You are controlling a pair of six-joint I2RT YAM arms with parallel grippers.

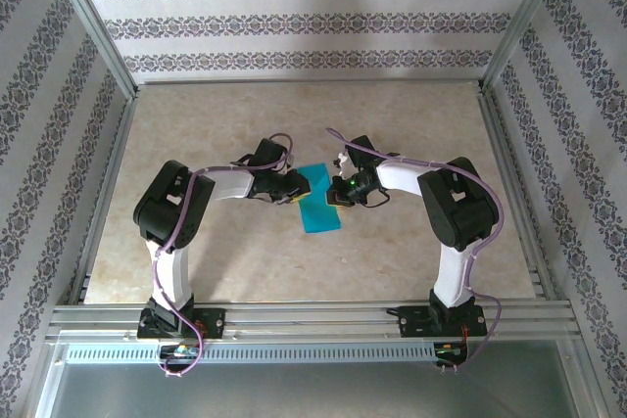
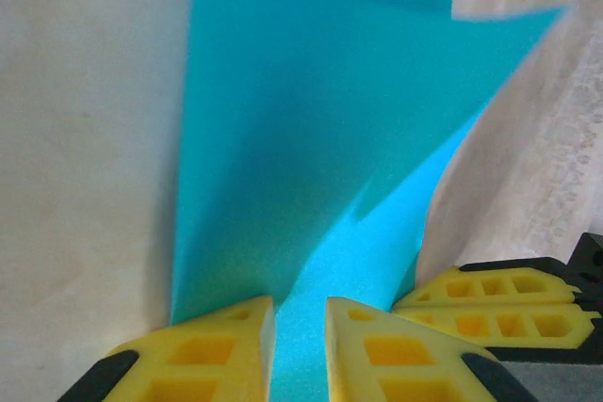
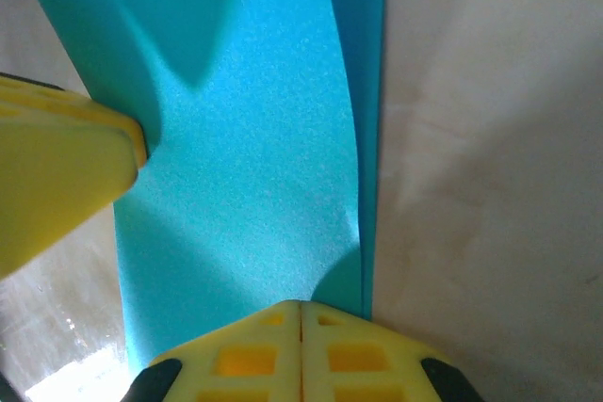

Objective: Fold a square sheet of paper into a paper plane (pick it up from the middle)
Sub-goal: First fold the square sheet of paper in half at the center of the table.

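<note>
The square sheet of paper [image 1: 319,200], teal-blue, lies on the table between my two grippers, partly folded over itself. In the left wrist view one flap of the paper [image 2: 311,138] curls up toward the right. My left gripper [image 2: 300,313] stands at the paper's left edge [image 1: 294,189], its jaws a narrow gap apart with paper showing through the gap. My right gripper [image 3: 301,306] is shut, its tips together on the paper's surface beside a raised fold [image 3: 372,120]; it sits at the paper's right side [image 1: 340,193]. A left finger [image 3: 66,176] touches the sheet from the left.
The beige tabletop [image 1: 294,124] runs to metal frame rails [image 1: 313,315] along the near edge and the sides. Patterned walls close off the back and both sides. Both arms reach inward toward the middle.
</note>
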